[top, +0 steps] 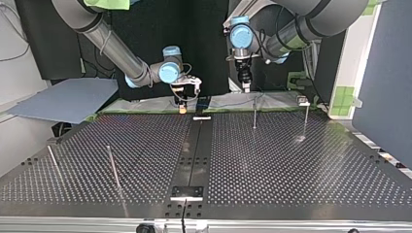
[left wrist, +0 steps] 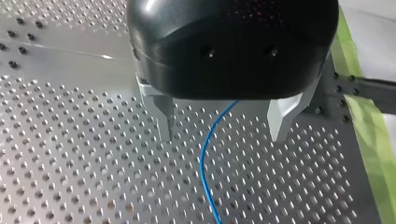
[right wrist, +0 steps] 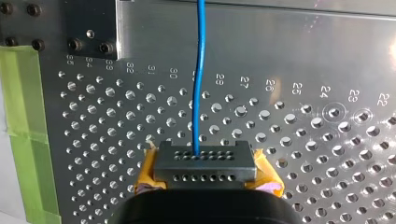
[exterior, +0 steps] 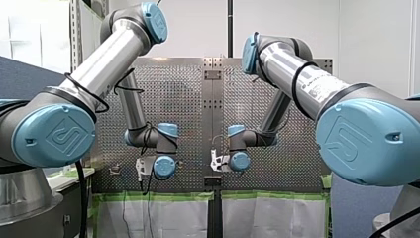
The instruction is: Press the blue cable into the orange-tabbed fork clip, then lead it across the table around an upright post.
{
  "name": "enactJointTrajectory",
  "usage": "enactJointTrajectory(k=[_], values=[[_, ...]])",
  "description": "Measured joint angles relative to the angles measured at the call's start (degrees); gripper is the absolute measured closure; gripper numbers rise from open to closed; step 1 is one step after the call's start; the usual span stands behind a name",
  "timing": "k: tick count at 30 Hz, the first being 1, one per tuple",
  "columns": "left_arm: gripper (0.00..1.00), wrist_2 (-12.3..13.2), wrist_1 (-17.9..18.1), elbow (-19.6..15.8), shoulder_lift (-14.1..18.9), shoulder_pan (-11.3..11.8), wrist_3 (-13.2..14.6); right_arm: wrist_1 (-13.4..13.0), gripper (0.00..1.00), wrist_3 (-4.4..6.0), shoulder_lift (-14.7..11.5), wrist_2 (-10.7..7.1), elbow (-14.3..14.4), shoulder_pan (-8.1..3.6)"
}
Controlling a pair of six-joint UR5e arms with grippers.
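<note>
Scanning the top view from its left, two near posts (top: 113, 167) are standing on the tabletop (top: 291, 165) in the lower left. Just left of centre, at the far edge, my right gripper (top: 183, 106) is hanging over the tabletop. Its wrist view is showing the yellow-padded fingers clenched on the cable (right wrist: 200, 70), which is running straight ahead from between them over the perforated plate.

Right of centre, my left gripper (left wrist: 223, 137) is hovering with its metal fingers spread wide, holding nothing. In its wrist view the cable is running below the gap between them, touching neither. Further right, two far posts (top: 254, 112) are standing near the far edge. A fixture (top: 303, 101) beside them is too small to tell whether it is the clip.

The cable is looking thin, light and limp. I am judging that it will sag and curve wherever it is not taut, and may slide through a loose pinch. Taking hold close to the stretch to be pressed, with the other gripper holding gentle tension, is looking safest. A grip far from the clip would let it buckle aside.
</note>
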Motion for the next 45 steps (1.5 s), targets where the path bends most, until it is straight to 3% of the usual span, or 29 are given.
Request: enactJointTrajectory(k=[14,30,45], values=[[0.00,7.4,-1.6,0.9,0.0,0.1,-1.0,0.5,1.00,0.00,0.0,0.00,0.0,0.00],[0.00,6.8,-4.7,6.0,-0.1,1.7,1.1,0.5,1.00,0.00,0.0,-0.02,0.0,-0.08],[0.00,6.2,-2.9,10.2,-5.5,3.2,2.7,0.5,1.00,0.00,0.0,-0.04,0.0,0.21]])
